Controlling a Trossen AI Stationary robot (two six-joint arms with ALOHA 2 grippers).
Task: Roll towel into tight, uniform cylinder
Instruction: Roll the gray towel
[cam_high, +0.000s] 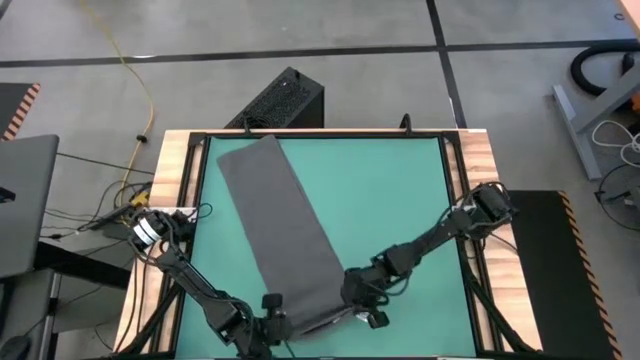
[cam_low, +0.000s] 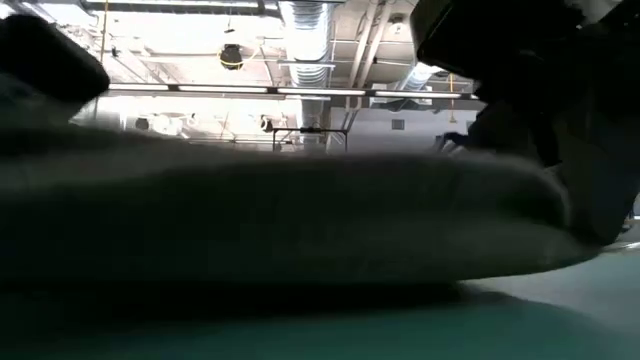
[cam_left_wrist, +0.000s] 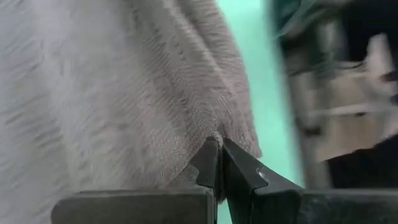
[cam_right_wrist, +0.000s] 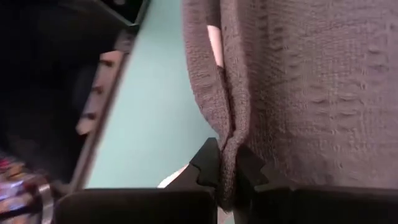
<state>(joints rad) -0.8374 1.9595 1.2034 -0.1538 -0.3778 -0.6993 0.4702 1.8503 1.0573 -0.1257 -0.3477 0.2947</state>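
1. Left gripper (cam_high: 272, 302), lower centre of the high view: clamped on the near-left corner of the towel (cam_high: 280, 225).
2. One towel, laid flat in a long diagonal strip from upper left to lower centre; soft, limp, likely light; best pinched at near corners.
3. Right gripper (cam_high: 360, 300), lower centre-right: pinching the near-right corner.

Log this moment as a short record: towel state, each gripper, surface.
towel: dark grey, unrolled, a long strip lying diagonally on the mat
near end: pinched at both corners
left gripper: shut on the towel, at its near left corner, fingers closed on a fold
right gripper: shut on the towel, at its near right corner
far end: flat, untouched
mat: green, framed by a wooden table edge
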